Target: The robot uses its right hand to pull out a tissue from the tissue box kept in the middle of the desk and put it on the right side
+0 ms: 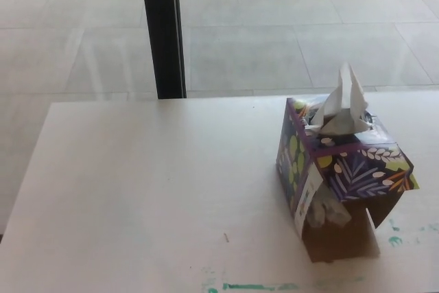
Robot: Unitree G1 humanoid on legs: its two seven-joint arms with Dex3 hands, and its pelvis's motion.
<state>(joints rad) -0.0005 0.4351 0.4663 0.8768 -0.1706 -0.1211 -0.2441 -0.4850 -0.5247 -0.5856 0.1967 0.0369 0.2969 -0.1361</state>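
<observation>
We find the desk [137,190] cut off by the lower and right frame edges; the black post [162,29] runs out of the top edge, its base hidden behind the desk; inside the tissue box [339,176], its torn near end shows crumpled white contents we cannot identify.
</observation>
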